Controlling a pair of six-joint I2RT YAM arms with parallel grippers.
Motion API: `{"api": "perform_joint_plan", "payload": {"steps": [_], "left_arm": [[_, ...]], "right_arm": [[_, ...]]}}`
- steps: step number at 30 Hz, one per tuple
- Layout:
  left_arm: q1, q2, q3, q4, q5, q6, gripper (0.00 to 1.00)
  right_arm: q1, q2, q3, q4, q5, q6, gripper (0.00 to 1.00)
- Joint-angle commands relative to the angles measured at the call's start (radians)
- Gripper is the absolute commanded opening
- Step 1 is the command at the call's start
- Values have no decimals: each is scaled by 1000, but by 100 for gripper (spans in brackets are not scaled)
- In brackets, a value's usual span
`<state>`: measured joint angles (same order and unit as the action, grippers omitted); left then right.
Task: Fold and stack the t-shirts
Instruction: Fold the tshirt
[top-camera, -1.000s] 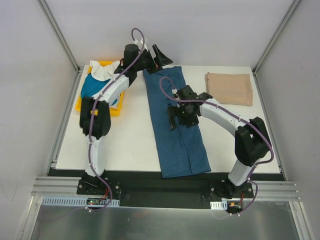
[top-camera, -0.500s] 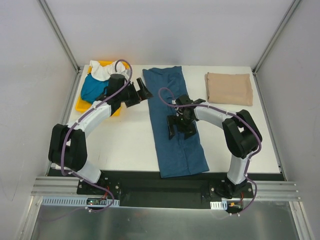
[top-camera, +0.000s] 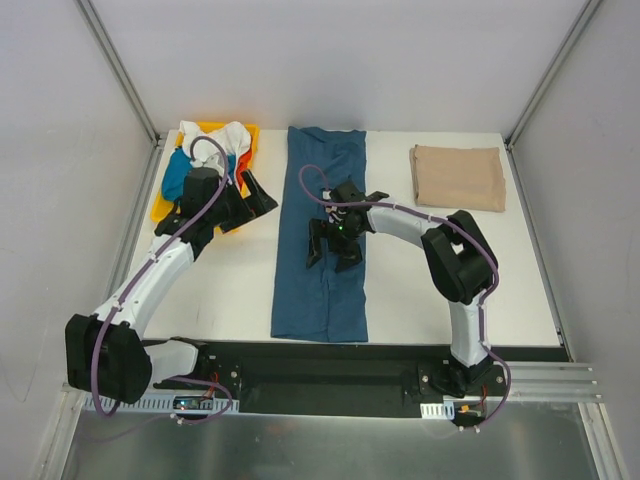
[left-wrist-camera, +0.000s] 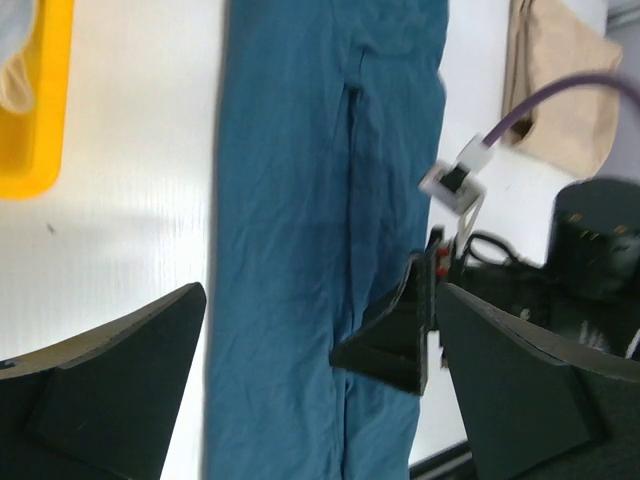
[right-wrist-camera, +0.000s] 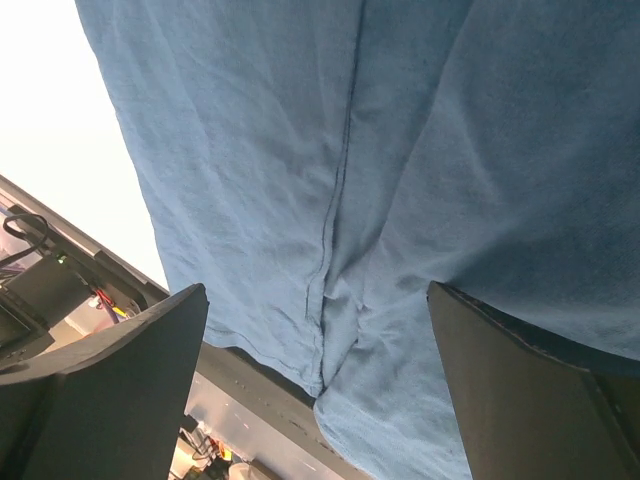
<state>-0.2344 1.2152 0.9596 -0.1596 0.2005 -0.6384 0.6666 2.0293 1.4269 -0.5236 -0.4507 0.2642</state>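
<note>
Worktop: navy trousers lie as a long folded strip mid-table, running from the far edge to the near edge. Bare surface both sides of it.

Beige t-shirt sits folded at the far right corner, well apart from the strip.

Yellow tray is at the far left corner, holding white, teal and orange-red shirts in a heap.

Right gripper is over mid-strip, fingers spread, nothing pinched, centre seam between them. Can't tell if it touches the cloth.

Left gripper is between the tray and the strip's left edge, fingers spread and empty.
</note>
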Motion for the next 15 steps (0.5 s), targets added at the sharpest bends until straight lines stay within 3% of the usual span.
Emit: {"api": "perform_joint_plan", "payload": {"steps": [1,9,15], "left_arm": [[1,-29,-76,-98,112,-1,99],[-51,-132,-280,-150,333,-107,99],[-221,-170,-404,-192,366,-155,99]], "right_arm": [[1,-29,26,-24,44,-35,96],[22,-271,-58,-137,105,-175,96],[31,-516,-308,-138,170,-158,96]]}}
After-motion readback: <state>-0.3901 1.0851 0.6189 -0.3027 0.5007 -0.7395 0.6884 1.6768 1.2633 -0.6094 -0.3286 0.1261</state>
